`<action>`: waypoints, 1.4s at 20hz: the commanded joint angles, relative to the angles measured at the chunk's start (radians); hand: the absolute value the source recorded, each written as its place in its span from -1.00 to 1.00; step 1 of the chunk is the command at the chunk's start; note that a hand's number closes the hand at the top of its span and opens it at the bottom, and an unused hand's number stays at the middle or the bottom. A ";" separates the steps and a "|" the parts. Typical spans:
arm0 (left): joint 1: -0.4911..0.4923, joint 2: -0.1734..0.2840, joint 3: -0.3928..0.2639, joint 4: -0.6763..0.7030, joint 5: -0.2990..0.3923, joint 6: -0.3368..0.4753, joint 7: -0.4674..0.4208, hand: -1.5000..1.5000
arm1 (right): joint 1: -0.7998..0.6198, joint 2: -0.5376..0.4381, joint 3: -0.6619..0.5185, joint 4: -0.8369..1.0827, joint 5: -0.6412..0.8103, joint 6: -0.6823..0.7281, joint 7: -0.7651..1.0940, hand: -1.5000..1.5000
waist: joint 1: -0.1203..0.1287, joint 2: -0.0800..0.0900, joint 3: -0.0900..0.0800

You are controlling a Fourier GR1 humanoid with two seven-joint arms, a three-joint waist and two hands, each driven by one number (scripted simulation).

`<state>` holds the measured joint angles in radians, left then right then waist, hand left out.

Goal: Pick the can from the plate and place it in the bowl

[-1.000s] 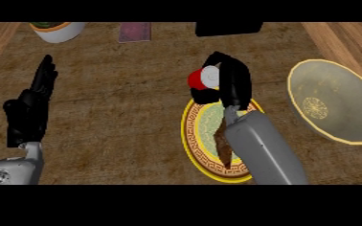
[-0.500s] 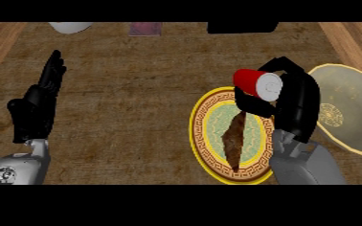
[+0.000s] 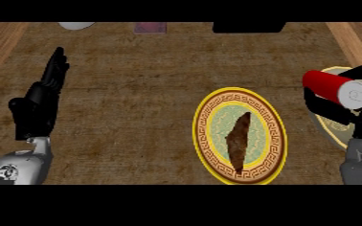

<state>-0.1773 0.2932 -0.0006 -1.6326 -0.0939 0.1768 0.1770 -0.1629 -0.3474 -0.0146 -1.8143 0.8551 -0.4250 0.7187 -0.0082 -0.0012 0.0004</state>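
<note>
Lying on the brown woven counter (image 3: 141, 100): a yellow-rimmed plate (image 3: 272, 124), a bowl (image 3: 332, 124) partly showing at the right edge.

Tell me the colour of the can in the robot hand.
Red, with a pale end, seen in the head view: the can.

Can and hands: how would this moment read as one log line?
right hand: holding can over bowl | plate: can gone | left hand: open, resting

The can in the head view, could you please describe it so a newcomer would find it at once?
Look to the counter's right edge, beside the gold-rimmed plate. There the right hand holds the can on its side over the bowl; it alone is red.
</note>
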 commanded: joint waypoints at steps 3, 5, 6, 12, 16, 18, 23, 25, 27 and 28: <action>0.002 -0.028 -0.001 0.030 -0.013 0.010 -0.028 0.00 | 0.074 -0.124 -0.137 0.195 -0.021 -0.045 -0.178 1.00 | 0.005 0.004 0.001; -0.048 -0.025 -0.016 0.028 -0.035 0.006 0.008 0.00 | -0.066 -0.176 -0.187 0.330 -0.033 -0.015 -0.186 1.00 | 0.015 0.005 0.000; 0.004 -0.012 -0.001 -0.013 -0.019 -0.010 -0.014 0.00 | 0.025 -0.123 -0.146 0.331 0.036 -0.080 -0.207 1.00 | 0.015 0.003 0.000; 0.008 0.003 0.034 0.012 0.018 -0.061 -0.044 0.00 | -0.160 -0.184 -0.275 0.774 -0.093 -0.166 -0.424 1.00 | 0.029 0.006 0.001; -0.048 -0.027 0.001 0.004 -0.038 -0.013 0.013 0.00 | -0.204 -0.191 -0.369 0.924 -0.317 -0.085 -0.585 -1.00 | 0.029 0.008 0.003; -0.062 -0.050 -0.012 0.010 -0.039 -0.008 0.033 0.00 | -0.242 -0.173 -0.381 0.996 -0.369 -0.061 -0.685 -1.00 | 0.028 0.008 0.003; -0.052 -0.072 -0.027 0.024 -0.056 -0.001 0.007 0.00 | -0.277 -0.101 -0.439 1.135 -0.467 -0.083 -0.963 -1.00 | 0.030 0.010 0.003; -0.003 -0.035 0.014 -0.003 -0.031 -0.028 -0.005 0.00 | -0.295 -0.170 -0.505 1.147 -0.544 -0.012 -1.032 -1.00 | 0.026 0.006 0.002; -0.064 -0.086 -0.035 0.057 -0.081 0.003 0.002 0.00 | -0.334 -0.215 -0.537 1.188 -0.571 0.006 -1.066 -1.00 | 0.017 0.006 0.002; -0.052 -0.053 -0.011 -0.014 -0.061 -0.019 0.050 0.00 | -0.285 -0.216 -0.571 1.162 -0.613 0.025 -1.099 -1.00 | 0.015 0.003 0.001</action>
<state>-0.2234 0.2382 -0.0133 -1.6155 -0.1470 0.1614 0.1890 -0.4558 -0.5424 -0.5139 -0.6860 0.3332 -0.4371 -0.2639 0.0136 0.0044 0.0004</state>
